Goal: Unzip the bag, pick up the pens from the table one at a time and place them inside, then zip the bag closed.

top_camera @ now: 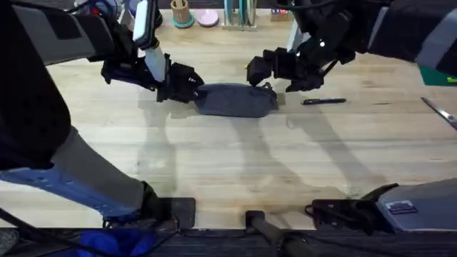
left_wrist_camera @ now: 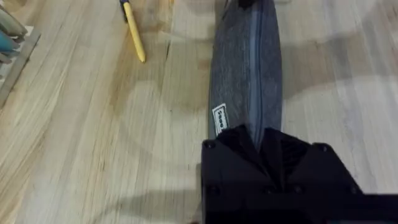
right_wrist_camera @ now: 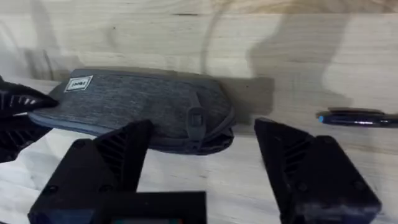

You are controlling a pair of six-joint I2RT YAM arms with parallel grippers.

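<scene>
Left gripper: at the bag's left end on the overhead view; in its own wrist view the black fingers are pressed together on the end of the fabric, just beside a small white label.
Right gripper: over the bag's right end; fingers spread wide, one on each side of that rounded end, not closed on anything.
Bag: oblong blue-grey fabric pouch held upright on its long edge, between the two grippers, in the middle of the far half of the tabletop. Zipper runs along its top and looks shut over the length that can be seen. A small pull tab sits near the right end.
Black pen: flat on the table just to the right of the bag, apart from it, lying roughly in line with the bag's long side.
Yellow pen: slim, with a dark end, flat on the table on the far side of the bag, apart from it.
Table: light wood with pale plank grain; the near half carries only the arms' shadows.
Scissors: at the right edge of the table, well apart from the bag.
Far edge: a cup of tools and other holders stand along the back.
</scene>
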